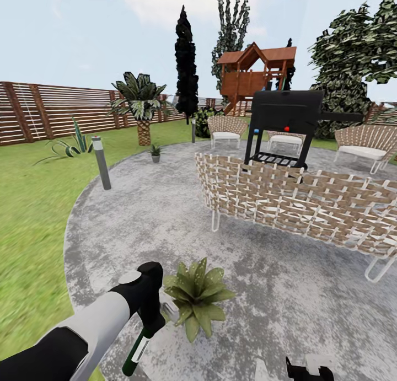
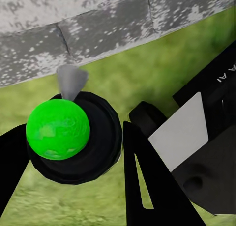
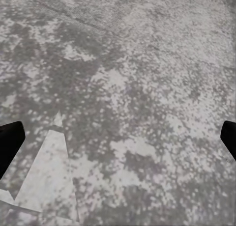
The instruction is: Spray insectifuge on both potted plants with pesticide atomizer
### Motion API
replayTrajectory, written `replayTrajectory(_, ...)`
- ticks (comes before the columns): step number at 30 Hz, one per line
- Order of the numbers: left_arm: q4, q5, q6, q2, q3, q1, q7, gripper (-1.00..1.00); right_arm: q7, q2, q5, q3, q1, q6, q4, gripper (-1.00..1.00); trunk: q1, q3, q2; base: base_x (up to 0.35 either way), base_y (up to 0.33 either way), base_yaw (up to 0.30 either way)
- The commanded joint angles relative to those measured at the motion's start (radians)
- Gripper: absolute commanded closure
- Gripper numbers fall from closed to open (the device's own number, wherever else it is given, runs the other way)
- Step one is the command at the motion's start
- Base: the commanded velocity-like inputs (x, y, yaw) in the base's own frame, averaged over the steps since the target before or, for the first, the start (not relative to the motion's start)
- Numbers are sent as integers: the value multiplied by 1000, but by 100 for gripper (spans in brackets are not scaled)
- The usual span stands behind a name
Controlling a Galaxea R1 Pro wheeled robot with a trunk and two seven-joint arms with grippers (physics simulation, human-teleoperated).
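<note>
Head view: the left gripper [image 1: 150, 320] is closed on the pesticide atomizer [image 1: 135, 352], which hangs tilted below the wrist, dark green body with a white band, its pale trigger head [image 1: 168, 310] just beside the near potted plant [image 1: 197, 298]. That plant stands on the paved circle [image 1: 275, 282] close to its edge. The second potted plant [image 1: 155, 153] stands far off at the paving's rim, near the palm [image 1: 140, 105].

Left wrist view: the atomizer is seen end-on, its green round top knob above a dark collar between the black fingers [image 2: 142, 182], with lawn [image 2: 147, 83] and the paved edge beyond.

Right wrist view: the right gripper [image 3: 118, 142] hangs over bare mottled paving, its two dark fingertips [image 3: 9, 142] far apart at the frame edges, jaws wide, nothing between them.

Surroundings: a grey bollard light [image 1: 101, 163] at the lawn edge, a striped agave [image 1: 74, 145], a slat fence [image 1: 55, 113], a woven bench [image 1: 298, 202], a black grill [image 1: 286, 127], wicker chairs [image 1: 364, 141] and a wooden playhouse [image 1: 253, 72] behind.
</note>
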Motion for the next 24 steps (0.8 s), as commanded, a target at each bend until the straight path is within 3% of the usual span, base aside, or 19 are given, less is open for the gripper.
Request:
replayTrajectory(1,-2,-9,8,0,-2,0,-10,100,-5,0,11,-6,-1,-3,1,-100,0,-1,0,2,-22,8)
replayTrajectory(11,-44,-9,9,0,-1,0,-9,100,-4,2,10,-5,-1,-3,1,-100,0,-1,0,3,-15,0)
replayTrajectory(18,-45,-9,9,1,-1,0,-9,100,-4,2,10,-5,-1,-3,1,-100,0,-1,0,28,-257,10)
replayTrajectory(24,-46,-9,9,1,3,-1,-9,100,-4,2,10,-5,-1,-3,1,-100,0,-1,0,-94,-254,216)
